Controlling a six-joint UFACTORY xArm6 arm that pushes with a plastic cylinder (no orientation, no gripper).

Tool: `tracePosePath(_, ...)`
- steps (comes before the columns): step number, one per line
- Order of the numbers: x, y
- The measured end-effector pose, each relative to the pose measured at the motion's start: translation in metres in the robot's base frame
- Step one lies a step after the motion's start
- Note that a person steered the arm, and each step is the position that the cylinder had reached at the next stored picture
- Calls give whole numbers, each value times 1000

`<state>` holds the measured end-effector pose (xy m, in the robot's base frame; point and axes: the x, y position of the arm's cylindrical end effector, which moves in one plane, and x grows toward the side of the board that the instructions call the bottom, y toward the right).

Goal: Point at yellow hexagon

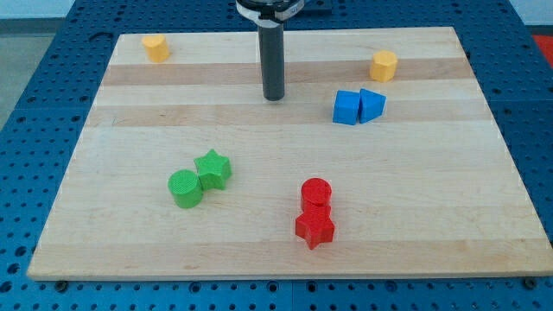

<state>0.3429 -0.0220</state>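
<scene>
A yellow block with a hexagon outline (pixel 384 65) sits near the view's top right on the wooden board (pixel 276 242). A second yellow block (pixel 155 47), whose shape is hard to make out, sits at the top left corner. My tip (pixel 274 97) rests on the board at the top centre, well to the left of the yellow hexagon and touching no block. The rod stands upright, its upper end joined to a white and black mount cut off by the view's top edge.
A blue cube (pixel 346 107) and a blue triangular block (pixel 372 104) touch, just right of my tip and below the hexagon. A green cylinder (pixel 184 188) and green star (pixel 213 168) sit lower left. A red cylinder (pixel 316 193) and red star (pixel 314 227) sit bottom centre.
</scene>
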Motion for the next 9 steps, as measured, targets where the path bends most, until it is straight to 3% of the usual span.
tracePosePath(1,-3,0)
tracePosePath(9,-13,173)
